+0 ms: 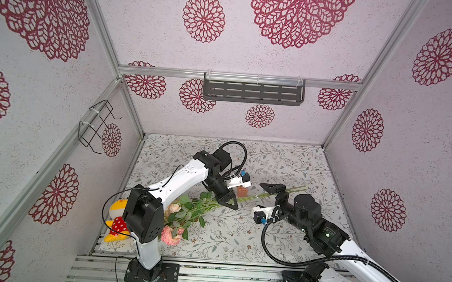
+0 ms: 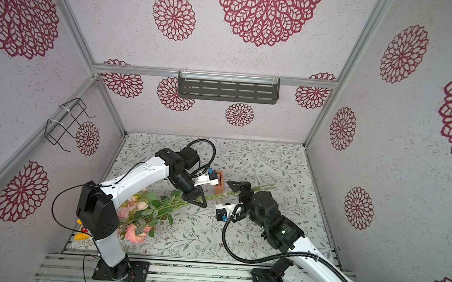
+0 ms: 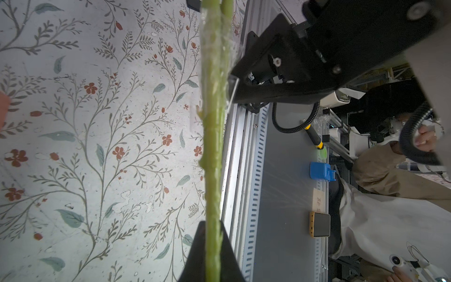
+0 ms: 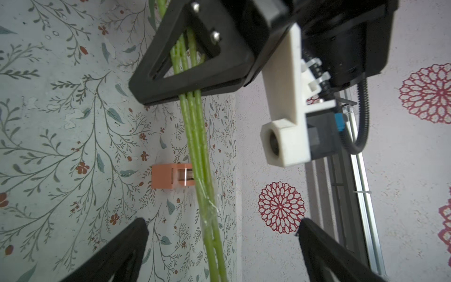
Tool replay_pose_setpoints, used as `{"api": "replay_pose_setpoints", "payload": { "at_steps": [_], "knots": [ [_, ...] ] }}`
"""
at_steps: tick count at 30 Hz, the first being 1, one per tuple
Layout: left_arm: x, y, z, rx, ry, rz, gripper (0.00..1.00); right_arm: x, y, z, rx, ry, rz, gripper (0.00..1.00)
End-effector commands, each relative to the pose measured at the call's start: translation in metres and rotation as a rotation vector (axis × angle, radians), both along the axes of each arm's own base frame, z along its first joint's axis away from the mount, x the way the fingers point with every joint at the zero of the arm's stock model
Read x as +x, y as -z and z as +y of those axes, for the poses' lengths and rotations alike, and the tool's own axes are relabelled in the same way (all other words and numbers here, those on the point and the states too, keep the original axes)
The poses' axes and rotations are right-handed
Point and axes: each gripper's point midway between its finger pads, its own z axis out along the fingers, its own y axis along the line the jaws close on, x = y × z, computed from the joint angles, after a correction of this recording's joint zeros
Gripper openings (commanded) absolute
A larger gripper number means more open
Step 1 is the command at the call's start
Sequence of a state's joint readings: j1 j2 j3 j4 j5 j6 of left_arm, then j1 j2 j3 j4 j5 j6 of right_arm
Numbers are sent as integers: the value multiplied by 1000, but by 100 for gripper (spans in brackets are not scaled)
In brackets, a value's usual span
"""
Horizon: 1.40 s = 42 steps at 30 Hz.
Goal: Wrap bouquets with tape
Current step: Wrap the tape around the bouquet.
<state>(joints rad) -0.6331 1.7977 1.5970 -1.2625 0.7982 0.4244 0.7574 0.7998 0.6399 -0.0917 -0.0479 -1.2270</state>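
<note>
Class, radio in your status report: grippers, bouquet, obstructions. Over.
Left gripper shut on bouquet stems. Right gripper open, jaws straddling the stems. Clear tape on stems; dispenser close beside them.

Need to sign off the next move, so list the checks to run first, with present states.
1. Left gripper shut on the bouquet stems: ok.
2. Right gripper open, a finger either side of the stems: ok.
3. Tape dispenser standing on the table beyond the stems, untouched: ok.
4. Clear tape on the stems near the right gripper, fully wound: cannot tell.
5. Blooms lying on the table: ok.
</note>
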Motion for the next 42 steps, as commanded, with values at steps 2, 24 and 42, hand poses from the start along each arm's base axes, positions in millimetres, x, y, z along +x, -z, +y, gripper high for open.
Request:
{"api": "replay_pose_setpoints", "payload": {
  "at_steps": [2,24,42],
  "knots": [
    [-2,-12,-4,-31,16,-8,0,14,-22,4,83,37,-95,99],
    [-4,-2,-4,-26,24,21,0,-1,-42,24,175,-76,-56,63],
    [-5,1,0,-20,24,16,0,19,-38,4,76,92,97,55]
  ]
}}
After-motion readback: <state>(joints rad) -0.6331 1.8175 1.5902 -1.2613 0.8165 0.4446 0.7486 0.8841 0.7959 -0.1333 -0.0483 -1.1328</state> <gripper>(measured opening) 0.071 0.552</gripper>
